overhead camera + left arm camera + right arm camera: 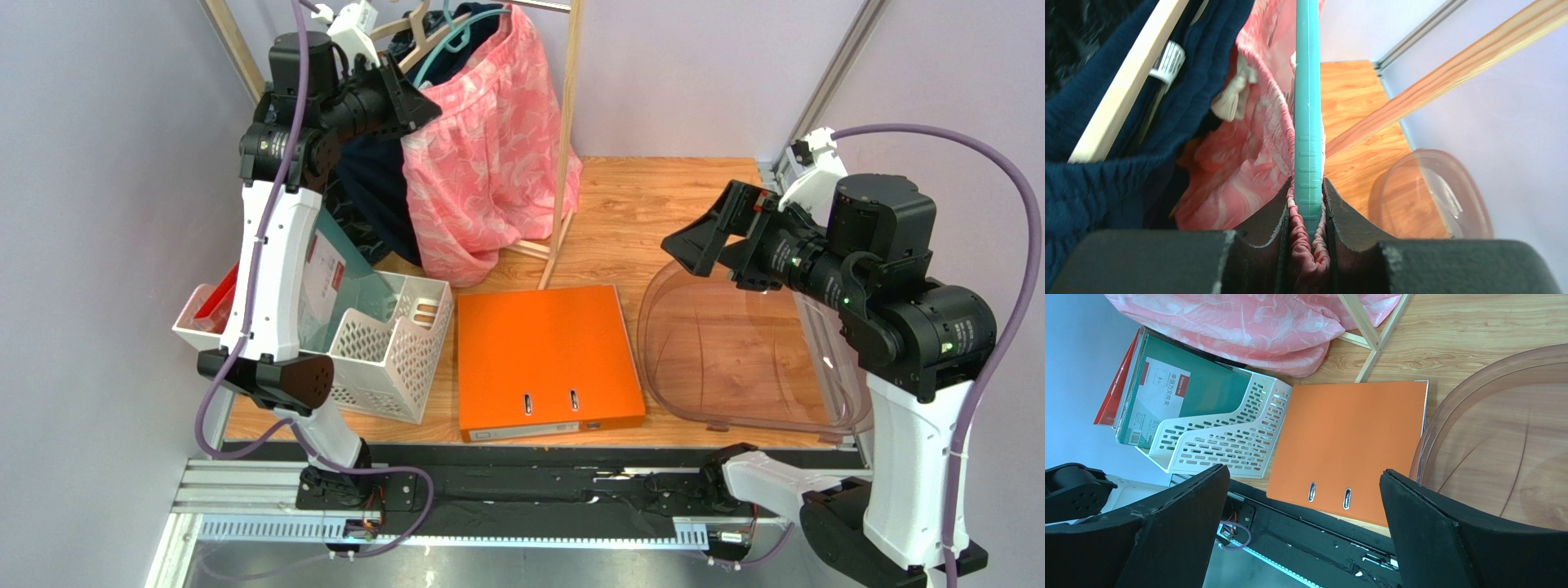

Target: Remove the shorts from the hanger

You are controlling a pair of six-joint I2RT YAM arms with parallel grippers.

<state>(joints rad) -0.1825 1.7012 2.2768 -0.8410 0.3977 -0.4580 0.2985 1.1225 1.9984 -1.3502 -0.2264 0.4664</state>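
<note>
Had left fingers [1266,223] clamped on the shorts [1247,165] waistband and the hanger [1308,110] bar together. Had right fingers [1438,533] spread wide, holding nothing, well apart over the table [687,208]. Judged the task barely begun: found shorts hanging from the hanger on the rack [567,135] (just beside navy shorts [368,172]), not yet slid off. Saw pink cloth with white leaves, gathered at the top, hem down near the table.
</note>
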